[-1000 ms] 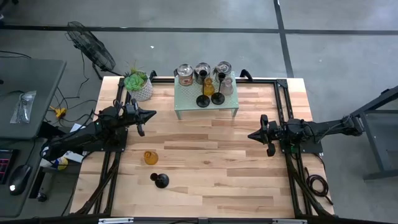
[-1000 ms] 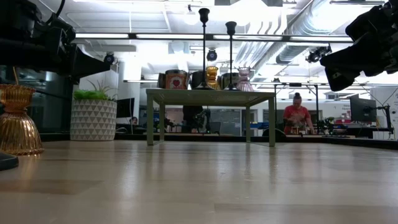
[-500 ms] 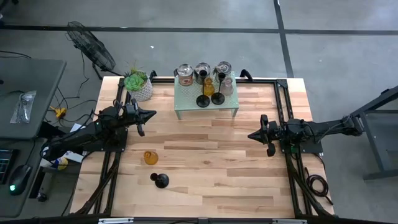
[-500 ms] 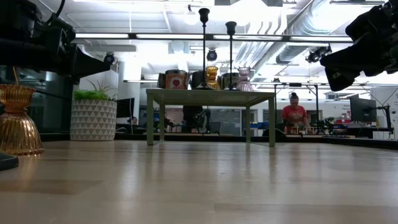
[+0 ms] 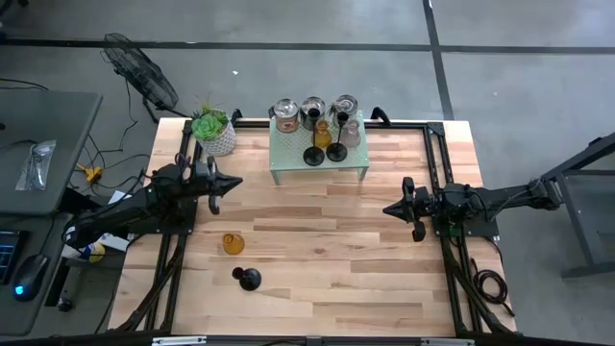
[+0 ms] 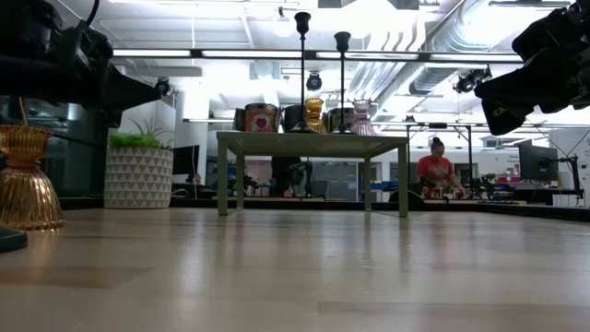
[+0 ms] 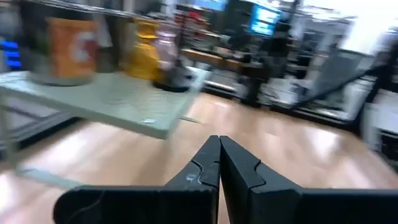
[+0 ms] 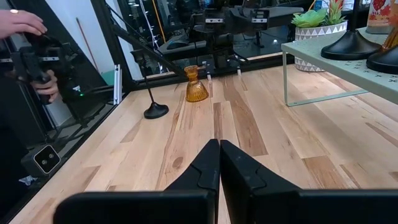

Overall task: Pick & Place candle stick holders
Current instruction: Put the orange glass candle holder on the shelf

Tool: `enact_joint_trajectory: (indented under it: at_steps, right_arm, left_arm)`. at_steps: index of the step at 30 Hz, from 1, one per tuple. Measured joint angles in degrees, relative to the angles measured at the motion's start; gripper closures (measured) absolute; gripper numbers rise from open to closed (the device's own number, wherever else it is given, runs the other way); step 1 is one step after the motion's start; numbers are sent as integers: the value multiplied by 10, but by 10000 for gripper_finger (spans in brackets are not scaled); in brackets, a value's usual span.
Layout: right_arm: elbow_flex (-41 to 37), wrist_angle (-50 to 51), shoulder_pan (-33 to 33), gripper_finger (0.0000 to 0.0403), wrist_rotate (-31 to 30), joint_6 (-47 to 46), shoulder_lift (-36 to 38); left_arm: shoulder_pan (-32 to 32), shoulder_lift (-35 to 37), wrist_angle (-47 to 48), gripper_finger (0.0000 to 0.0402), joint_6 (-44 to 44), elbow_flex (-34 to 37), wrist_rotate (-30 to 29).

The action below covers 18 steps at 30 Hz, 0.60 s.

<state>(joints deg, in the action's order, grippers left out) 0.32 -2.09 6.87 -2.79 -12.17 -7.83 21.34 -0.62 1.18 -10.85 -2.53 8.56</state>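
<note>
Fingers pressed together on my left gripper (image 5: 233, 180) and right gripper (image 5: 388, 209), I'd spread the left before descending squarely over the amber holder (image 5: 233, 243).

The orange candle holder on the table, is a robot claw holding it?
No, the amber holder stands alone on the table, away from both grippers.

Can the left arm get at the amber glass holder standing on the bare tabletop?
Probably yes: the amber glass holder stands on open wood near the left pincer, with only the black stemmed holder beyond it.
</note>
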Motion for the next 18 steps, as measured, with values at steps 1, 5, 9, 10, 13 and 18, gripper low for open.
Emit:
enact_joint_trajectory:
  at_steps: [1, 5, 9, 10, 13, 18]
  right_arm:
    - [0, 0, 0, 400, 0, 0, 0]
    - [0, 0, 0, 400, 0, 0, 0]
    - [0, 0, 0, 400, 0, 0, 0]
    - [0, 0, 0, 400, 0, 0, 0]
    - [0, 0, 0, 400, 0, 0, 0]
    - [0, 0, 0, 400, 0, 0, 0]
  left_arm:
    - [0, 0, 4, 401, 0, -2, 21]
    - [0, 0, 14, 379, 0, -5, 70]
    - [0, 0, 20, 321, 0, -7, 94]
    - [0, 0, 21, 301, -2, -7, 97]
    - [0, 0, 26, 243, -38, -7, 123]
    - [-10, -15, 33, 180, -89, -10, 178]
